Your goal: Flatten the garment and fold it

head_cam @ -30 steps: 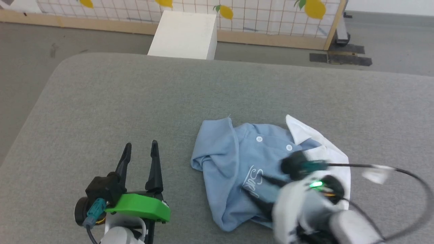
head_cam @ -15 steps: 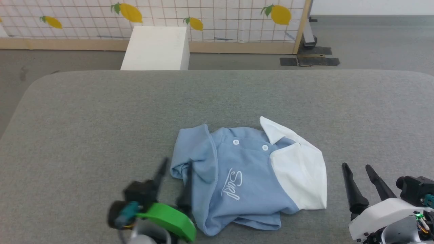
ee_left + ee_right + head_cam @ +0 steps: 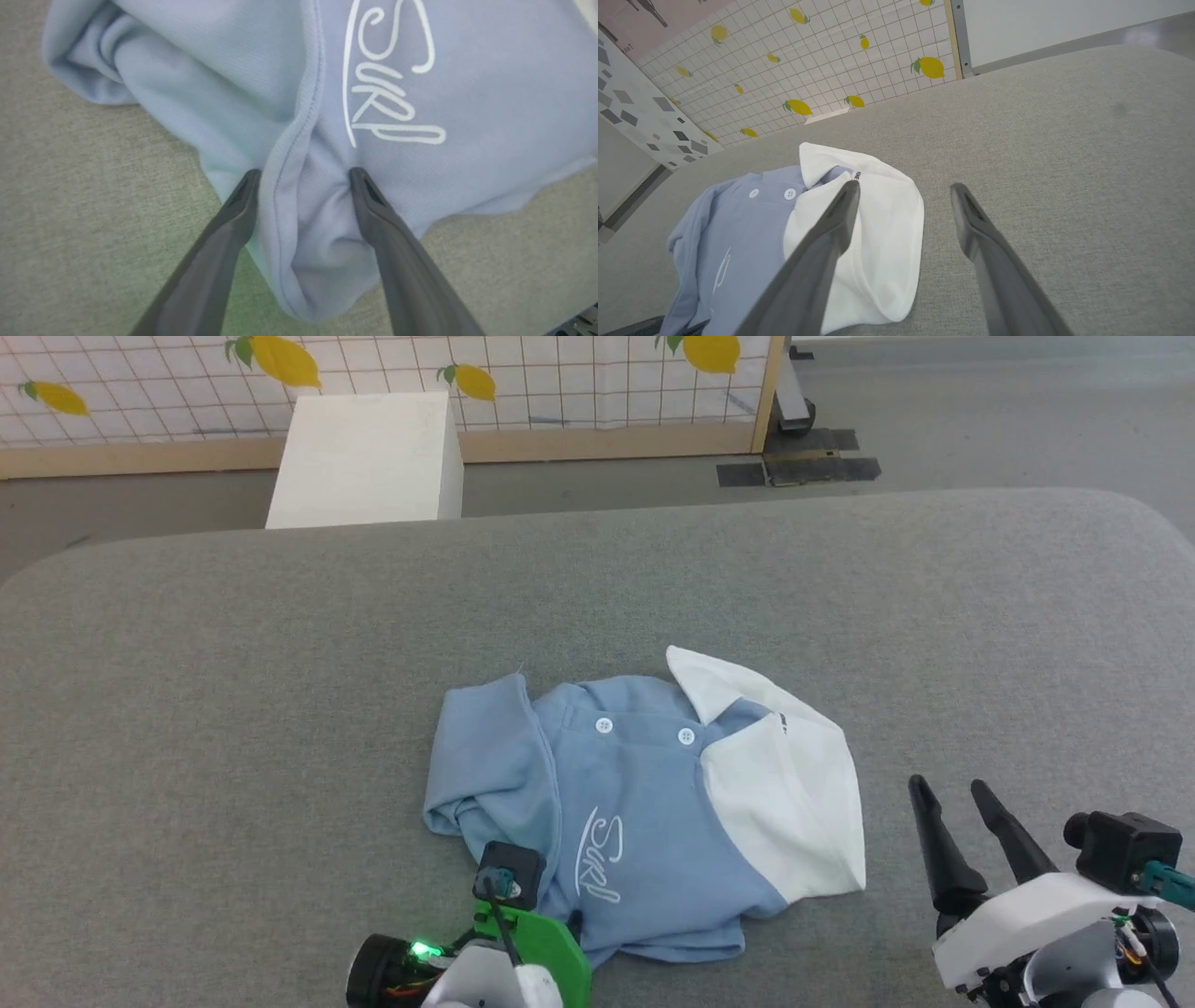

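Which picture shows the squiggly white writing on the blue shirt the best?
The left wrist view. The writing is big and sharp there, just beyond the left tool's tips. The head view shows it whole but small. The right wrist view shows it slanted and faint.

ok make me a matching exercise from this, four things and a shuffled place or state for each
Things
1. light blue knit polo shirt
2. left gripper
3. right gripper
4. white rectangular box

Places or states
A. open, clear of the shirt, on its right
B. on the floor beyond the grey fabric-covered table
C. open, fingers astride a shirt fold
D. crumpled on the table

Pairs: 1-D, 2-C, 3-A, 4-B
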Controlling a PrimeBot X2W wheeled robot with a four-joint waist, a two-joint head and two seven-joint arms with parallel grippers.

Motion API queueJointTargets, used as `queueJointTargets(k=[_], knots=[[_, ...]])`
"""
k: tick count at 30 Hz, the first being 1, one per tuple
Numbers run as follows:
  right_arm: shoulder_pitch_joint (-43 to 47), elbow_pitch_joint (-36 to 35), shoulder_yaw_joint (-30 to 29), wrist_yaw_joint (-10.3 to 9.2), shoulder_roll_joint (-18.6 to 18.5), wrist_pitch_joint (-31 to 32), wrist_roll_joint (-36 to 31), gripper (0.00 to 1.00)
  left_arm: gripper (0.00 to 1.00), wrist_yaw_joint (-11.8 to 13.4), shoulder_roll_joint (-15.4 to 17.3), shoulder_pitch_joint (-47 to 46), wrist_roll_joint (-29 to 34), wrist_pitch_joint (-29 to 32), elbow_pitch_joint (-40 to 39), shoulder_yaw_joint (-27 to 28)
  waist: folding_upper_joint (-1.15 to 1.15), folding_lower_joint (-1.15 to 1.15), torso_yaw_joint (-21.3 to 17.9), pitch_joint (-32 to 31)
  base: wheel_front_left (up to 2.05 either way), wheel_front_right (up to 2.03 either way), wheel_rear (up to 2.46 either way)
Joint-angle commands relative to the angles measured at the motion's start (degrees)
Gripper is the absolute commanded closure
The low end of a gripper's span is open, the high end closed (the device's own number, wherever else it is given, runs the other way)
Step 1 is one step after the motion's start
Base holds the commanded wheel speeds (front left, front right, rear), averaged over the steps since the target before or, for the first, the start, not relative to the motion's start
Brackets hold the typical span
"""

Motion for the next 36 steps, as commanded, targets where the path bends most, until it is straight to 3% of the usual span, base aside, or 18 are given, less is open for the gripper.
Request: queueJointTargets(k=[1, 6, 13, 16, 19, 20, 21, 27, 33, 36], knots=[[-1.0, 0.3, 0.4, -0.08, 0.1, -0.4, 0.4, 0.00, 1.00, -0.6, 1.3, 0.4, -0.1, 1.9, -0.7, -0.3, 0.00, 0.00, -0.4, 0.6, 0.00, 0.00, 0.00], [-2.2, 1.0, 1.6, -0.08, 0.1, -1.1, 1.0, 0.00, 1.00, -1.9, 6.9, -0.9, -0.4, 3.0, -6.8, 2.6, 0.00, 0.00, -1.1, 2.0, 0.00, 0.00, 0.00], [-4.0, 1.6, 2.6, -0.08, 0.1, -1.6, 1.0, 0.00, 1.00, -0.8, 15.1, -10.5, -0.2, -3.8, -8.7, 12.6, 0.00, 0.00, -1.6, 4.7, 0.00, 0.00, 0.00], [-5.1, 1.8, 3.4, -0.08, 0.1, -1.7, 1.0, 0.00, 1.00, 0.1, 16.4, -15.9, -0.8, -7.4, -4.9, 16.0, 0.00, 0.00, -1.8, 6.4, 0.00, 0.00, 0.00], [-6.2, 2.1, 4.4, -0.08, 0.1, -1.8, 1.1, 0.00, 1.00, 0.5, 15.4, -18.5, -3.1, -8.7, -0.6, 17.9, 0.00, 0.00, -2.1, 7.9, 0.00, 0.00, 0.00], [-6.5, 2.2, 4.7, -0.08, 0.1, -1.9, 1.2, 0.00, 0.57, 0.8, 14.8, -18.8, -4.0, -9.1, 0.7, 18.5, 0.00, 0.00, -2.2, 8.4, 0.00, 0.00, 0.00], [-6.8, 2.3, 4.9, -0.08, 0.1, -2.0, 1.2, 0.00, 0.01, 0.8, 14.4, -18.8, -4.4, -9.4, 1.5, 18.6, 0.00, 0.00, -2.1, 8.6, 0.00, 0.00, 0.00], [-8.0, 3.0, 6.9, -0.08, 0.1, -2.8, 0.8, 0.00, 0.00, 2.1, 9.2, -14.1, -9.0, -15.5, 3.7, 20.9, 0.00, 0.00, -0.2, 8.5, 0.00, 0.00, 0.00], [-8.7, 2.0, 9.3, -0.08, 0.1, -4.3, 0.4, 0.00, 0.00, 1.2, 3.2, -7.2, -11.5, -33.7, -0.9, 22.4, 0.00, 0.00, 4.3, 6.6, 0.00, 0.00, 0.00], [-9.9, 2.4, 10.8, -0.08, 0.1, -4.6, -0.4, 0.00, 0.00, -0.1, 1.0, -4.7, -11.8, -37.5, -3.2, 22.3, 0.00, 0.00, 7.3, 6.2, 0.00, 0.00, 0.00]])
